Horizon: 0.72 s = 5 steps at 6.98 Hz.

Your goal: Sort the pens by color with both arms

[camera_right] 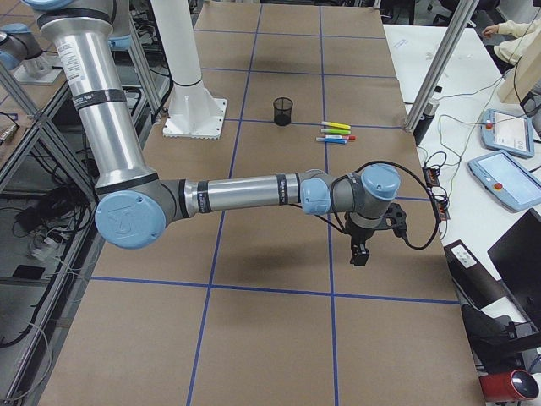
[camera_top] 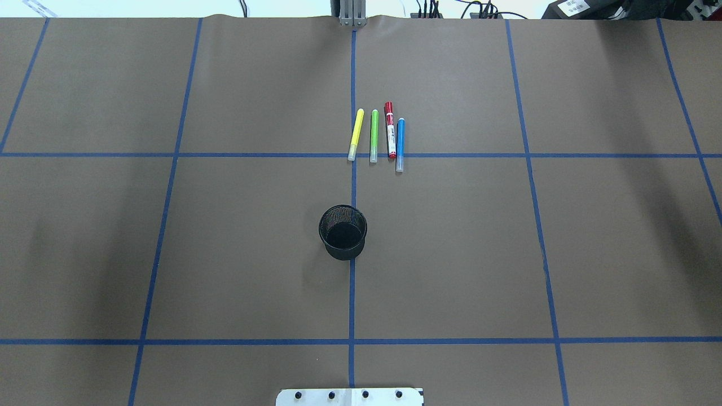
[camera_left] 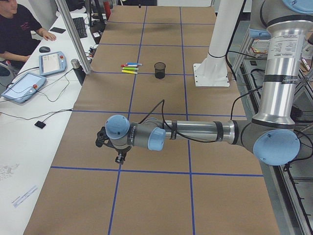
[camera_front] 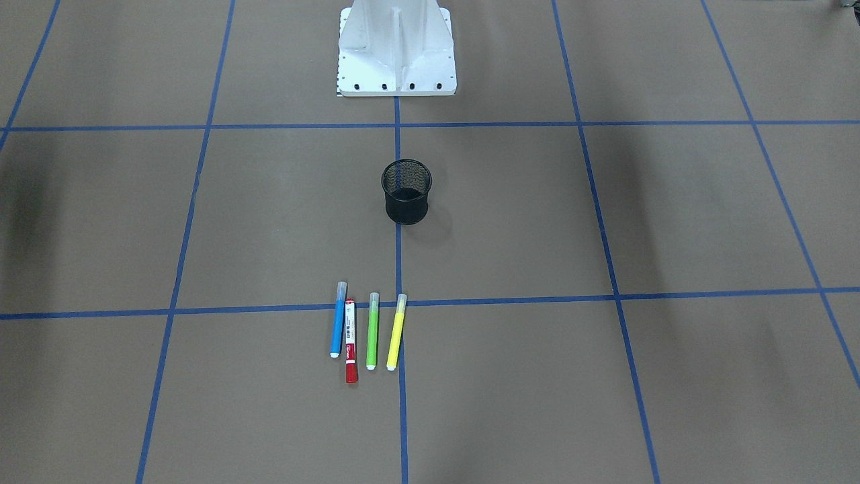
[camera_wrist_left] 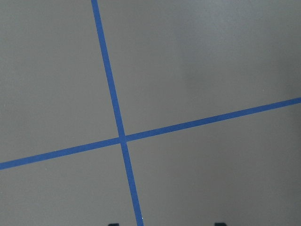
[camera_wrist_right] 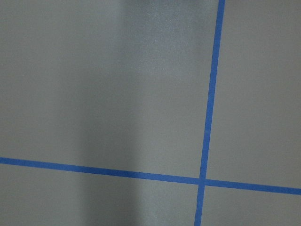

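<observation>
Four pens lie side by side on the brown table: blue (camera_front: 338, 319), red with a white label (camera_front: 351, 341), green (camera_front: 372, 331) and yellow (camera_front: 396, 332). The overhead view shows them too: yellow (camera_top: 356, 134), green (camera_top: 373, 136), red (camera_top: 390, 129), blue (camera_top: 400, 144). Both arms are far from them, out at the table's ends. The left gripper (camera_left: 119, 157) hangs over bare table; in its wrist view only two dark tips show, wide apart, at the bottom edge. The right gripper (camera_right: 358, 254) points down over bare table, and I cannot tell whether it is open or shut.
A black mesh cup (camera_front: 406, 191) stands upright between the pens and the white pedestal (camera_front: 396, 50); it also shows in the overhead view (camera_top: 343, 232). Blue tape lines grid the table. A seated operator (camera_left: 14, 29) and tablets are at a side desk.
</observation>
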### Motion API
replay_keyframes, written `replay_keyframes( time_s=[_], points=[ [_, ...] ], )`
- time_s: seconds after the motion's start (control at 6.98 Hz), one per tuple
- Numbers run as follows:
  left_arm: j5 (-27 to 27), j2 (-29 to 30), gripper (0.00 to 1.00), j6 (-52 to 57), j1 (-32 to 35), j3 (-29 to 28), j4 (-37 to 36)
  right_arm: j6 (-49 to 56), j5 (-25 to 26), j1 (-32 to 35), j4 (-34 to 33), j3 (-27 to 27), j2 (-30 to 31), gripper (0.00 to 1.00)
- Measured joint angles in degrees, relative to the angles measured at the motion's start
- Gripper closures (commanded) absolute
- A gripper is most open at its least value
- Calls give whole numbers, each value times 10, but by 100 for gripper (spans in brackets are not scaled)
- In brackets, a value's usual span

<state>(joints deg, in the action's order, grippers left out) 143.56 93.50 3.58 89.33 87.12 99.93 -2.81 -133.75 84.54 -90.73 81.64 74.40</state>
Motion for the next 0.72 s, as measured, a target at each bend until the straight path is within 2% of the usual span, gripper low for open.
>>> replay_keyframes(
  time_s=[0.72],
  points=[
    [0, -12, 1, 0, 6, 7, 0, -1, -1, -1, -2, -1, 7, 1]
  ],
)
